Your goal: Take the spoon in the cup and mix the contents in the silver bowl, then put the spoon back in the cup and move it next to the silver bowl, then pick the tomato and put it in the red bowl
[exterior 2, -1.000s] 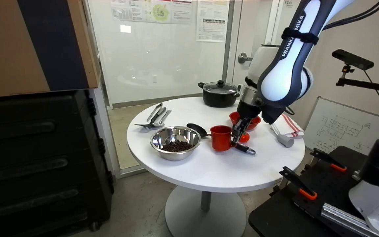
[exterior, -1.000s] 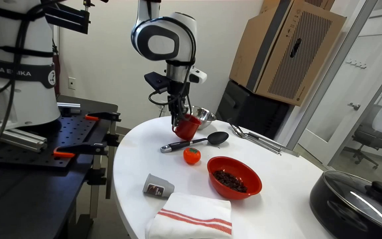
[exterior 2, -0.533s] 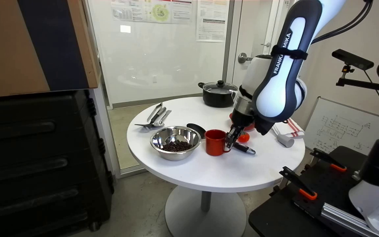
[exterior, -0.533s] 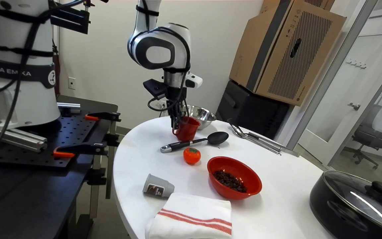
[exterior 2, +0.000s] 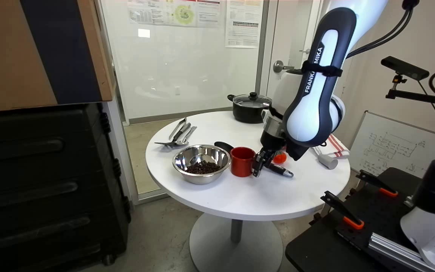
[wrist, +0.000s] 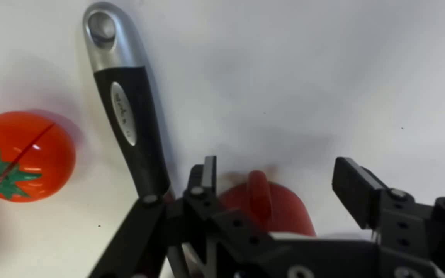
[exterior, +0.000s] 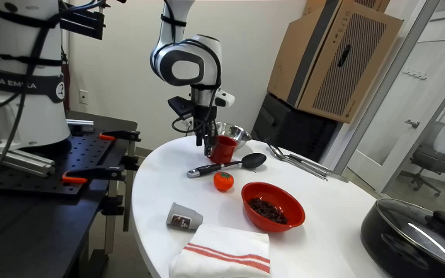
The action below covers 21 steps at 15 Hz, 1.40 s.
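1. Table (exterior 2: 247, 196), round and white, stands on one central post (exterior 2: 236, 231).
2. Robot arm (exterior 2: 303, 122) bends down over the table in both exterior views, its gripper (wrist: 276, 175) low at the end.
3. Pot (exterior 2: 247, 115), black, sits on the table under a glass lid (exterior 2: 250, 100).
4. Towel (exterior: 226, 241), white with red stripes, lies folded.
5. Metal utensils (exterior 2: 181, 132) lie in a bunch near the table's edge.
6. Serving spoon (exterior: 216, 167), black with a silver-tipped handle, lies flat.
7. Red bowl (exterior: 286, 202) stands upright with dark pieces (exterior: 267, 211) inside.
8. Silver bowl (exterior 2: 198, 179), upright too, holds dark bits (exterior 2: 203, 167).
9. Gripper stands wide: the wrist view shows its fingers (wrist: 355, 193) spread to either side of the handle (wrist: 260, 197) of the red cup (exterior 2: 241, 166), clear of it on both sides.
10. Red cup stands upright on the table, between the silver bowl and the gripper in an exterior view. It is just beside that bowl; whether the two touch, I cannot tell.
11. Grey cup (exterior: 180, 215) lies on its side next to a corner of the towel.
12. Tomato (wrist: 25, 154), red-orange with green leaves on it, rests on the table near the serving spoon. In the wrist view the spoon's handle lies between the tomato and the red cup; in an exterior view the tomato sits between that spoon and the red bowl.
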{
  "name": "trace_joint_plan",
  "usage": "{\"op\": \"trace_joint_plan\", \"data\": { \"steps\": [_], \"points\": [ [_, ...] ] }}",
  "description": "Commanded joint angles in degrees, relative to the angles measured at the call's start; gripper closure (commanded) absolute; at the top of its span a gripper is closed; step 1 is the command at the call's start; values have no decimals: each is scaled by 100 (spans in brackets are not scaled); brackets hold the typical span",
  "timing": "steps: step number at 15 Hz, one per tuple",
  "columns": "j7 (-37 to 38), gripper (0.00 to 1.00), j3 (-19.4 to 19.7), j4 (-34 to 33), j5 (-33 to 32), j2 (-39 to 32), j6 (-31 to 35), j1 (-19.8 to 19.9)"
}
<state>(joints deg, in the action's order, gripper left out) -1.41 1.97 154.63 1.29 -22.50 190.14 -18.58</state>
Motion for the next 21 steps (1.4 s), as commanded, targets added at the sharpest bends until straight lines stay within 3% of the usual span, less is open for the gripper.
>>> {"op": "trace_joint_plan", "data": {
  "steps": [1, 4, 8, 10, 11, 12, 16, 21],
  "points": [
    [115, 0, -133, 93, 60, 259, -82, 134],
    [139, 0, -327, 227, -8, 537, -101, 408],
    [239, 0, -845, 509, -132, 1107, -169, 1119],
    [421, 0, -1395, 647, -282, 1377, -217, 1768],
    [554, 0, -1849, 699, -383, 1494, -246, 2254],
    [684, 0, -2182, 444, -470, 1334, -297, 2606],
    [1115, 0, -3324, 421, -686, 1254, 29, 3930],
    [1522, 0, -3580, 449, -611, 1301, 130, 4987]
  ]
}}
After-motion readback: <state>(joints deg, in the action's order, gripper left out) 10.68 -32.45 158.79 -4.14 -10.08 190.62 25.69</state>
